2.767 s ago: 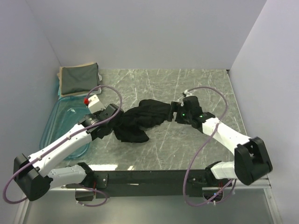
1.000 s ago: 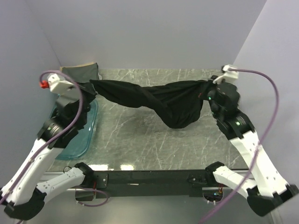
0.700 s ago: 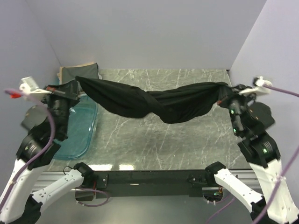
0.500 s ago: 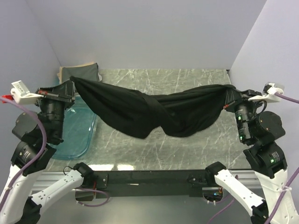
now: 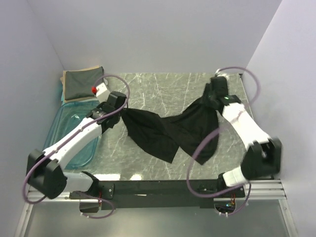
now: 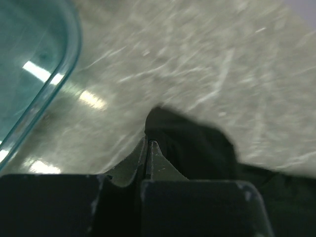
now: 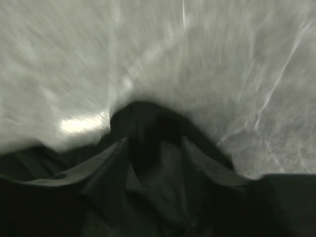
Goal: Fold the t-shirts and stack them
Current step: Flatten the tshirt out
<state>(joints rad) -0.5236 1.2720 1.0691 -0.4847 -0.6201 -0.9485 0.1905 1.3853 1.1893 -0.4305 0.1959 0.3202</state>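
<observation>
**Q:** The jaws, from the left?
**A:** Left jaws are pinched tight on a corner of the black t-shirt [image 5: 168,131], just right of the blue tub [image 5: 55,129]. In the far-left corner a grey-green folded shirt [image 5: 83,84] all but hides a beige one [image 5: 64,77].
**Q:** And the rest?
**A:** The black shirt lies rumpled across the marble desk [image 5: 163,89]. Right jaws are opening at its far-right end. That wrist view is blurred, the fingers half buried in cloth.

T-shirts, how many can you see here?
3. A black t-shirt crumpled mid-table; a folded grey-green t-shirt at the far-left corner, atop a beige t-shirt showing only its edge. More may be hidden beneath.
</observation>
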